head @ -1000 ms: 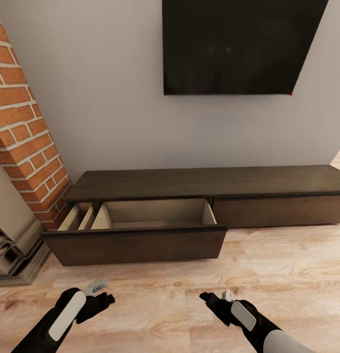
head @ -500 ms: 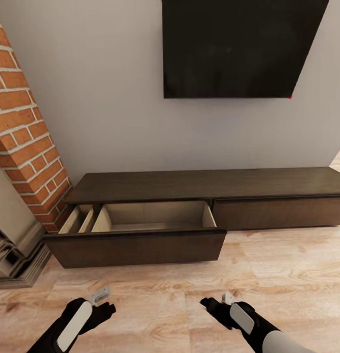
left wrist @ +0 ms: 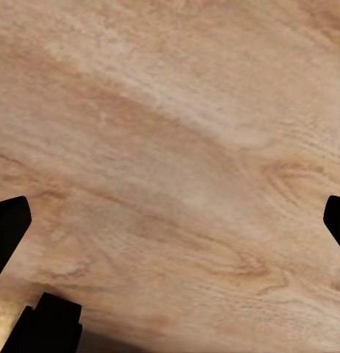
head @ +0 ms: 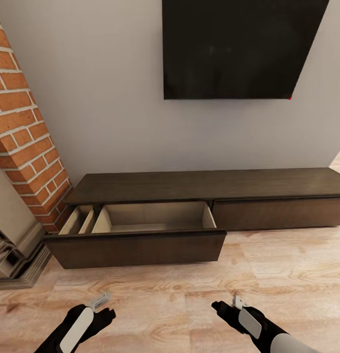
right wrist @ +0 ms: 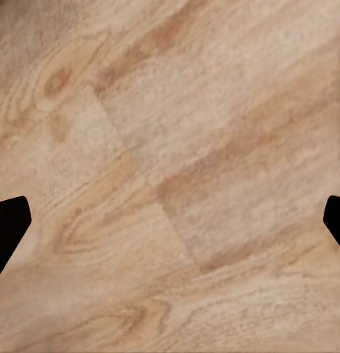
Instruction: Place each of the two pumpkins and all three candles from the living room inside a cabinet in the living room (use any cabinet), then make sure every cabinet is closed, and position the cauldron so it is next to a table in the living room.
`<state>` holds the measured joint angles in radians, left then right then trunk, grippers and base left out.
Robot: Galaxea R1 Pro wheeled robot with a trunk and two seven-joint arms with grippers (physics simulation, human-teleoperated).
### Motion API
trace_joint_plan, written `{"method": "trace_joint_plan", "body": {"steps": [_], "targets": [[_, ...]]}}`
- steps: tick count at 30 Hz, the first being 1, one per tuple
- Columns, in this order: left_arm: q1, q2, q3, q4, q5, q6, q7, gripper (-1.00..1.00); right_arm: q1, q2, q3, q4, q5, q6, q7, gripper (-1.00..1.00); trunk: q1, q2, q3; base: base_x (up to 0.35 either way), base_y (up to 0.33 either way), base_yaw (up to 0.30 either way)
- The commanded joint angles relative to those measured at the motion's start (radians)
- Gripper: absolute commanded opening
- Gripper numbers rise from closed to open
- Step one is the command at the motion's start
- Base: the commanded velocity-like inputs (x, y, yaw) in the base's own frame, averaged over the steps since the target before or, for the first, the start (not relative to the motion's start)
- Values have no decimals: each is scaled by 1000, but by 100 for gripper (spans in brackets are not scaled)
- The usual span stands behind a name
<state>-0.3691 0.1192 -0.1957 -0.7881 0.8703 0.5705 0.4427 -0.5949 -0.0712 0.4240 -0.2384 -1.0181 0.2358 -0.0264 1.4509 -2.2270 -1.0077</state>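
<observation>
the cabinet [head: 209, 189] runs long and low along the wall, its long axis across the head view, under a dark wall screen [head: 243, 49] and beside a brick column [head: 22, 122]. its left drawer [head: 140, 230] stands pulled out toward the robot, pale lining bare as far as can be seen; the drawer front hides the near part of its floor. the right drawer front [head: 280, 212] sits flush. the open drawer lies straight ahead of both arms, and the left gripper [head: 102, 306] is the nearer to it; the right gripper [head: 228, 308] hangs below the drawer's right end. in the wrist views both have their fingers spread wide over bare wooden floor [head: 268, 274], holding nothing. each arm is cut off by the frame's lower edge.
</observation>
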Motion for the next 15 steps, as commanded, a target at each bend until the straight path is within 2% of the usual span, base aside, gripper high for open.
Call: {"method": "trace_joint_plan", "body": {"steps": [1, 4, 15], "targets": [[-1, 1, -6, 4, 10, -6, 10, 100, 0, -1, 5, -2, -5, -2, -3, 100, 0, 0, -1, 0, 0, 0], [-1, 1, -6, 21, 10, -22, 10, 100, 0, -1, 3, -1, -6, -19, -3, 100, 0, 0, -1, 0, 0, 0], [-1, -1, -9, 66, 10, -84, 10, 100, 0, -5, 0, -1, -11, -65, -4, 100, -42, 77, 34, 0, 0, 0]]}}
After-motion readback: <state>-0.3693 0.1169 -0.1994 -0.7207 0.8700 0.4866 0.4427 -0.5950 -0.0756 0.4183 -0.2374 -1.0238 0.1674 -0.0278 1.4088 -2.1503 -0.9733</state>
